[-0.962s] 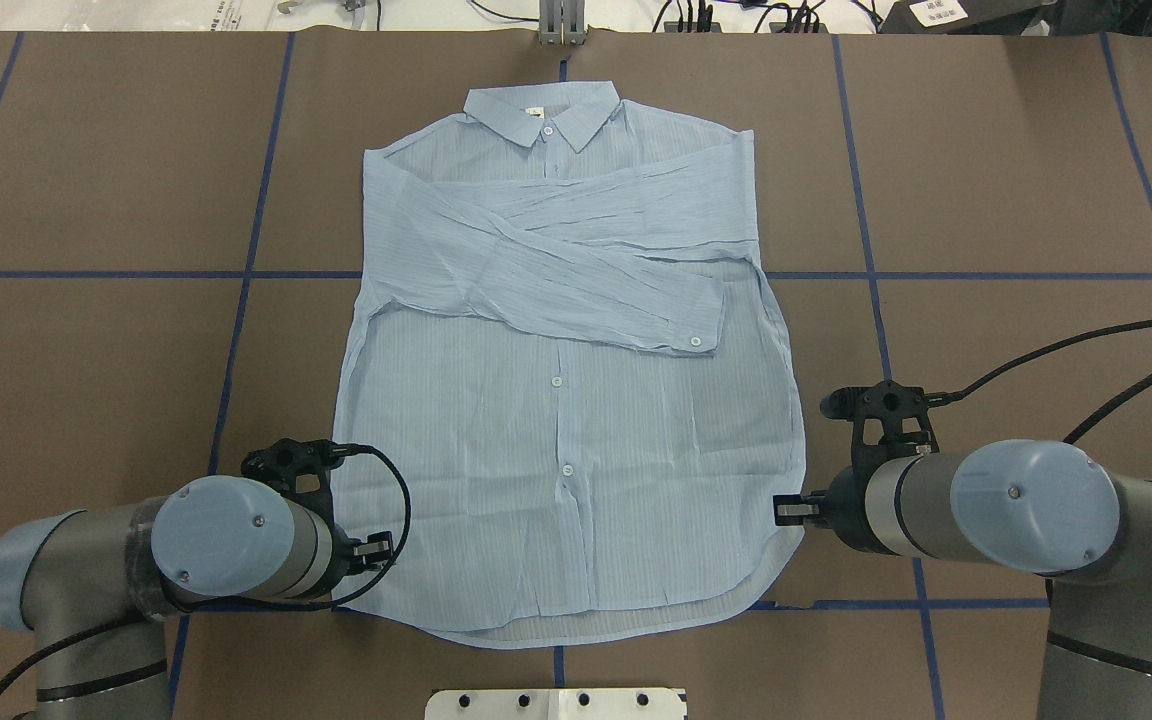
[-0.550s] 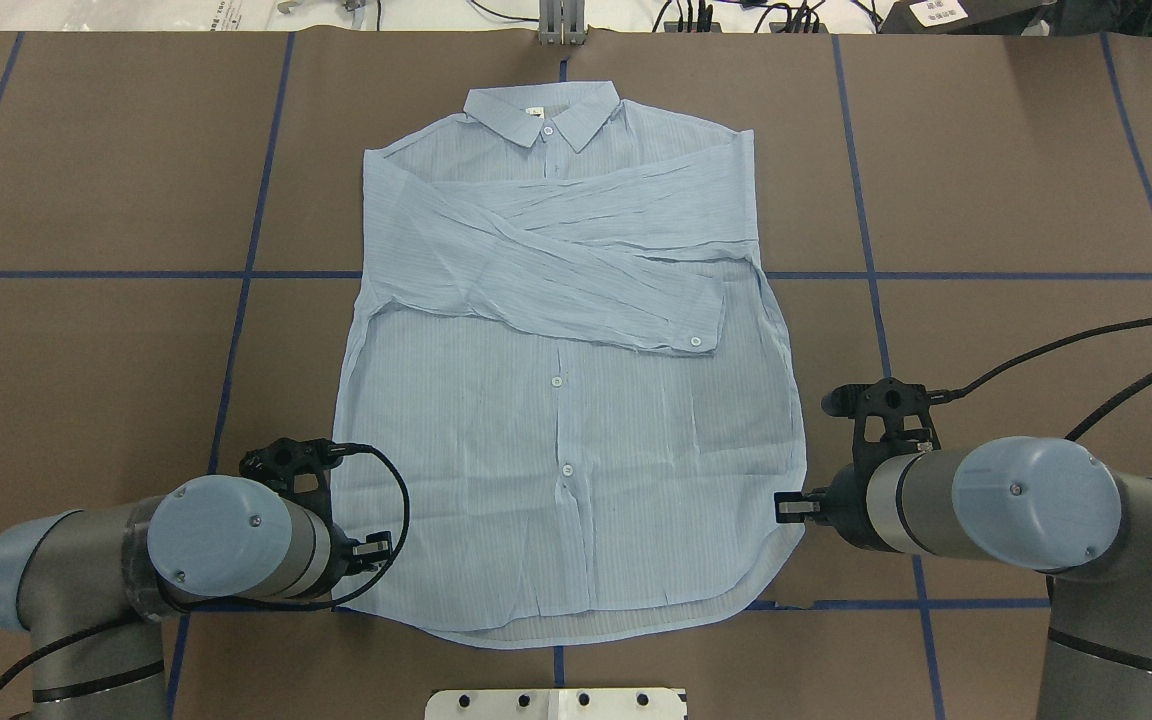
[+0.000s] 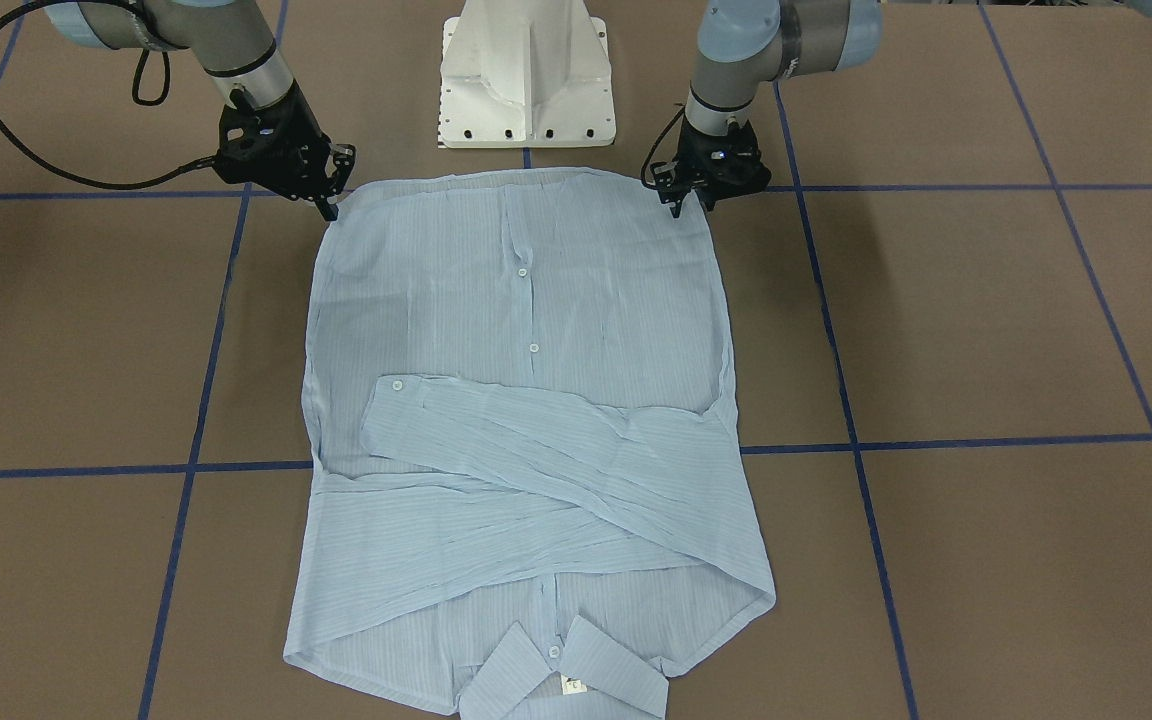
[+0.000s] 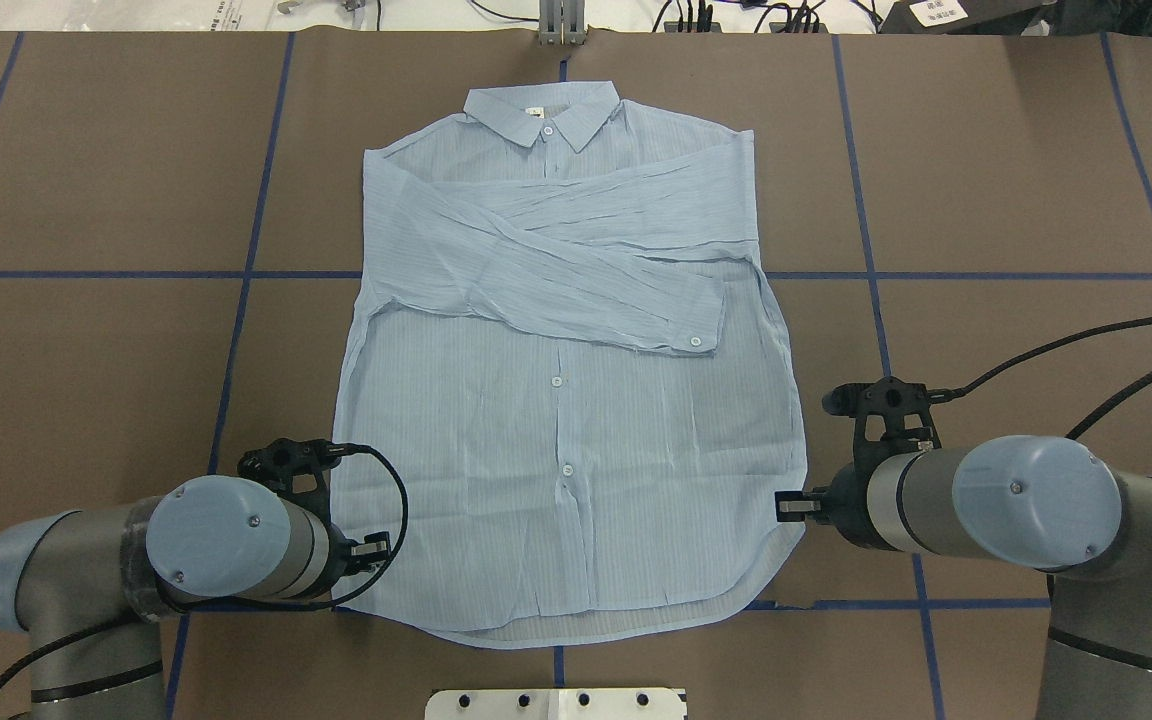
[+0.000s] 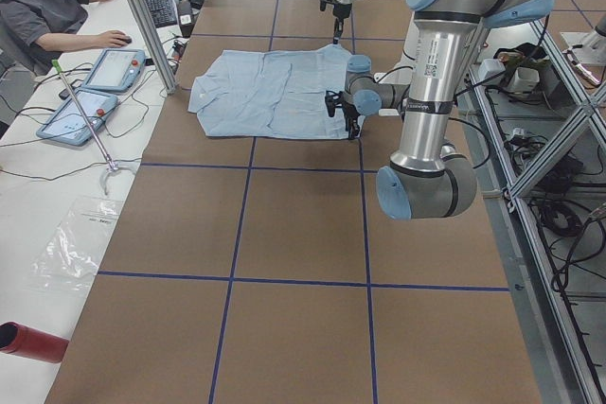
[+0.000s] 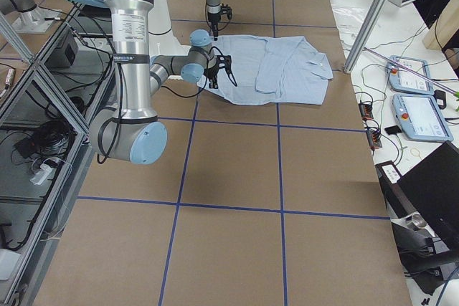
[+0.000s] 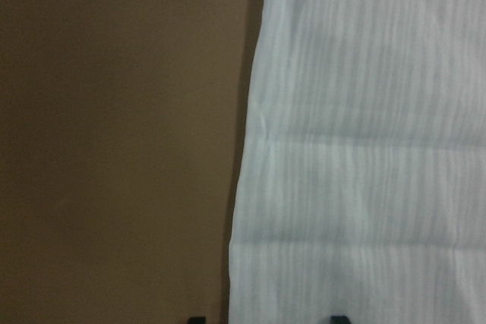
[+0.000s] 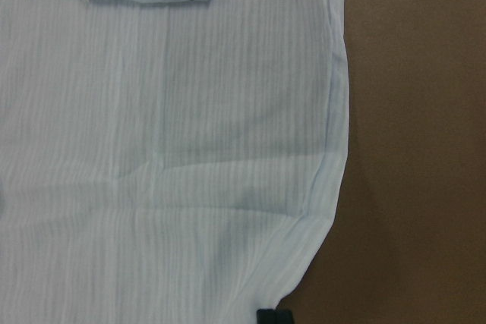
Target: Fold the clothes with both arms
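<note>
Brown blue-taped matting is carrying the pale-blue striped button-up shirt, flat, buttons up, sleeves crossed over its chest, probably readied for a hem-to-collar fold. Its hem corners are sitting at the jaws: the black two-finger right gripper is pressing its jaws together, apparently pinching one corner, while the left gripper is holding its jaws apart, straddling the cloth's side edge. The grey jointed left arm and right arm are reaching low, wrists angling downward.

Overhead: left arm enters at 8 o'clock, left gripper tips down, fingers parted. Right arm enters at 4 o'clock, right gripper tips down, fingers closed together.
</note>
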You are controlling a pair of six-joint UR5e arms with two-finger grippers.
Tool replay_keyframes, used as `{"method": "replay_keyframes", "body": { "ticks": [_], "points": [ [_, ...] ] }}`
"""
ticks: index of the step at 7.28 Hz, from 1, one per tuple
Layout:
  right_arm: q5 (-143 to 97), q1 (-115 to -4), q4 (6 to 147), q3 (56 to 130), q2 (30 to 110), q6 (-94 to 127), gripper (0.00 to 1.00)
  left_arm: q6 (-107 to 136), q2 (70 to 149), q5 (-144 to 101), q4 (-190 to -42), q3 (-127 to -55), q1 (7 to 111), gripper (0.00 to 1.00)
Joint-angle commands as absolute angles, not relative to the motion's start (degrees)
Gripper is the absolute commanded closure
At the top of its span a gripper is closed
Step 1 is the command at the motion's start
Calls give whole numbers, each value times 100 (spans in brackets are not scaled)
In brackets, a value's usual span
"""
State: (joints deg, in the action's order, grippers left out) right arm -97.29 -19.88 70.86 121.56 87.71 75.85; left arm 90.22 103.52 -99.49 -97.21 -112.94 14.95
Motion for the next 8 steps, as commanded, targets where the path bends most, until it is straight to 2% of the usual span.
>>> {"method": "replay_keyframes", "body": {
  "ticks": [1,4,5,8],
  "points": [
    [-9729,-2004,7084,12155,8789,7585,100,9026,10345,-9958,-9721,-11294,1494,72],
    [-9747,-2039,7084,12155,8798,7585,100,9026,10354,-9967,-9721,-11346,1494,85],
    [-9756,-2048,7093,12155,8798,7585,100,9018,10354,-9984,-9712,-11486,1503,100],
    [-9791,-2136,7093,12138,8780,7576,100,8947,10362,-9993,-9431,-11804,1608,100]
  ]
}}
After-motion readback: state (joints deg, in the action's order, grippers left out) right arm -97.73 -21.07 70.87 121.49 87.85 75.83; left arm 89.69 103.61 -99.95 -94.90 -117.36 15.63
